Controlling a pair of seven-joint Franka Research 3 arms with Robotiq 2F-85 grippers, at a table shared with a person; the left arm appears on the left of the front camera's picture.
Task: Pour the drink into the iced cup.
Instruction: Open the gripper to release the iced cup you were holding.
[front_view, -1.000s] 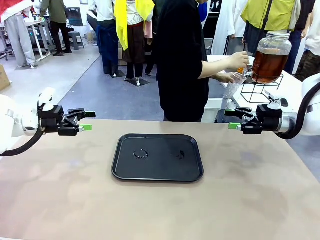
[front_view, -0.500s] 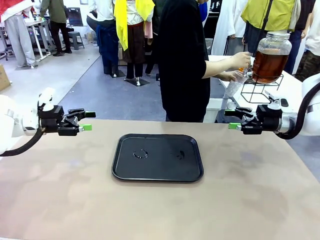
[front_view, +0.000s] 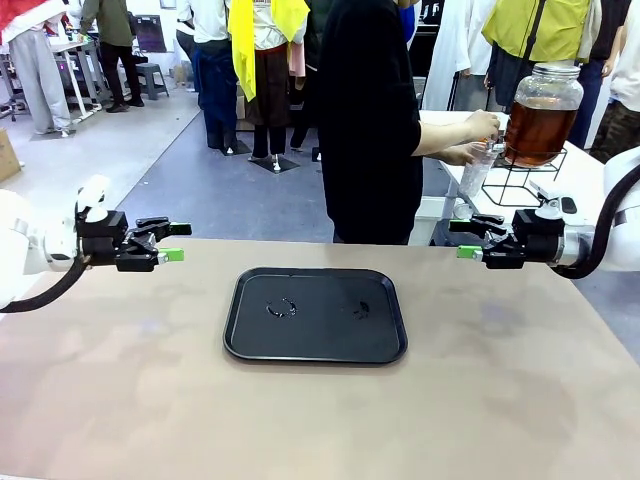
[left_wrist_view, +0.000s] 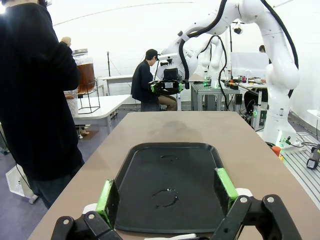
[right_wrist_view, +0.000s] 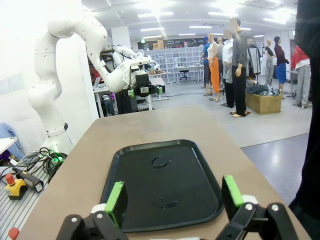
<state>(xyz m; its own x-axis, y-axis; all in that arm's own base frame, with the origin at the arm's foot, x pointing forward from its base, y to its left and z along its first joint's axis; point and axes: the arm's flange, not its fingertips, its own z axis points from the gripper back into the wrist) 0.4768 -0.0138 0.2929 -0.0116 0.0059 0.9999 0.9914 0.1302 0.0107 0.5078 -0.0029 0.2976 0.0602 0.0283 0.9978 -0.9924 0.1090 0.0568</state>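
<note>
Both sets of fingers stood wide apart and held nothing: the left gripper (front_view: 174, 242) hovered over the table's (front_view: 120, 400) left edge, the right gripper (front_view: 462, 239) over its right edge, each well clear of the black tray (front_view: 316, 345). Wet rings marked the tray. Beyond the table, the person's hand (front_view: 483, 124) held what seemed a clear cup (front_view: 476, 172) at the drink dispenser (front_view: 543, 115).
</note>
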